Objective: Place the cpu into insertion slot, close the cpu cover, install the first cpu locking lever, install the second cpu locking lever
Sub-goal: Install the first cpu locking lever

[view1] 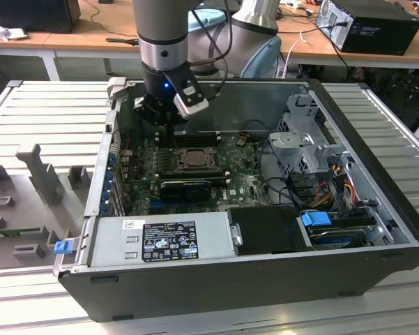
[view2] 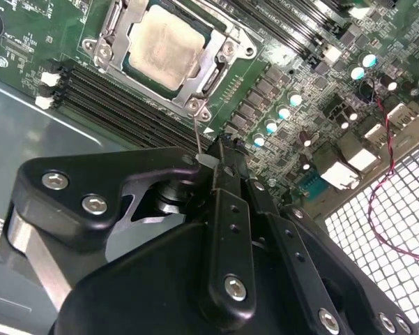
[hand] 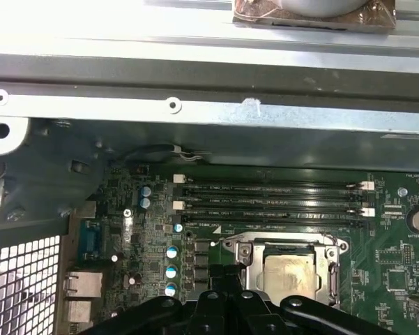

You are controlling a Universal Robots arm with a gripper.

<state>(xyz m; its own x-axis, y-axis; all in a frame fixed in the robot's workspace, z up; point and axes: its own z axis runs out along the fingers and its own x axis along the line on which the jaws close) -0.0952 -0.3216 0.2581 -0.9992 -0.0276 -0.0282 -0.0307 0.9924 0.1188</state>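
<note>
Ribbed bench [view1: 383, 112], open PC case [view1: 265, 279]. cpu [view2: 162, 45] sits in insertion slot [view2: 203, 36], cpu cover [view2: 215, 70] down over it. Tool [view2: 216, 155] narrow, apparently pinching the locking lever [view2: 198, 132] tip. Follow the hinge arc, grip square, don't bend the rod.

Shows the cpu [view2: 164, 49], a pale beige-silver square, seated flat in the black-rimmed insertion slot [view2: 208, 28]. Finds the cpu cover [view2: 219, 64], a thin silvery metal frame, lowered around the chip, leaving its face bare through the square window. Catches one thin wire locking lever [view2: 197, 129] rising from the cover's corner.
</note>
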